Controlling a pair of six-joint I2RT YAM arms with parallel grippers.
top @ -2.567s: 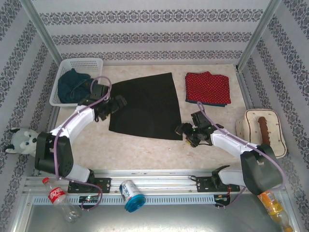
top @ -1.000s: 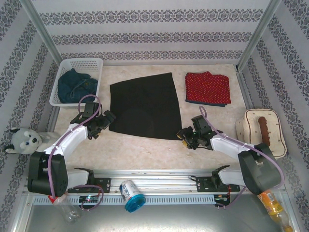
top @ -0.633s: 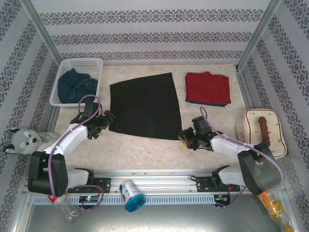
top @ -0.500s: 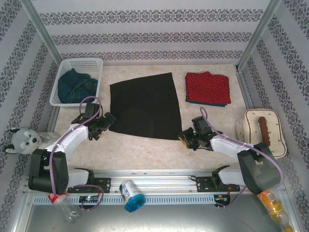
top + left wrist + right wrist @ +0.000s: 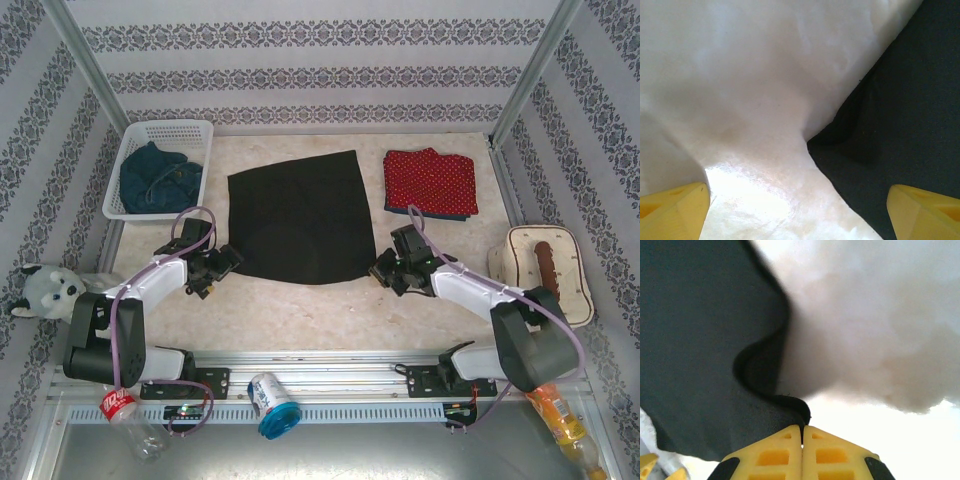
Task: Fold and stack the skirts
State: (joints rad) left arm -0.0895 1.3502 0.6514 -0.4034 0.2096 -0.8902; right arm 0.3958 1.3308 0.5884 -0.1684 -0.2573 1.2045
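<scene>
The black skirt lies flat in the middle of the table. My right gripper is at its near right corner, and in the right wrist view the yellow fingers are shut on the edge of the black skirt, which buckles into a fold. At the near left corner my left gripper is open. Its fingertips straddle the corner of the black skirt without touching. The red polka-dot skirt lies folded at the back right on a blue denim one. Another denim skirt is in the basket.
The white mesh basket stands at the back left. A white bag sits at the right edge and a plush dog at the left edge. A can and a bottle lie on the near rail.
My right gripper has shut on the black skirt's near right corner and drawn it slightly away from the near edge. My left gripper has moved in to the near left corner.
</scene>
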